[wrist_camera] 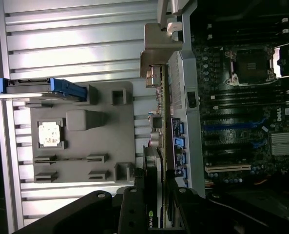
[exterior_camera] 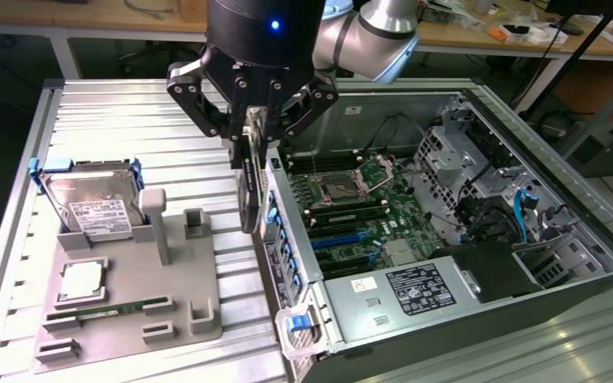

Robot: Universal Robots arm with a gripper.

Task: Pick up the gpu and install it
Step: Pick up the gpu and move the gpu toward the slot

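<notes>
My gripper is shut on the gpu, a thin dark card hanging edge-on below the fingers. It hovers just outside the open computer case, over its near side wall, between the case and the grey fixture tray. In the wrist view the gpu runs away from my gripper along the case wall, its black face showing a green logo and its silver bracket at the far end. The motherboard with its expansion slots lies beside the card, inside the case.
The fixture tray holds a silver hard drive in a blue frame, a processor and a green memory stick. Inside the case sit the motherboard, a power supply and drive cages. The ribbed metal table carries everything.
</notes>
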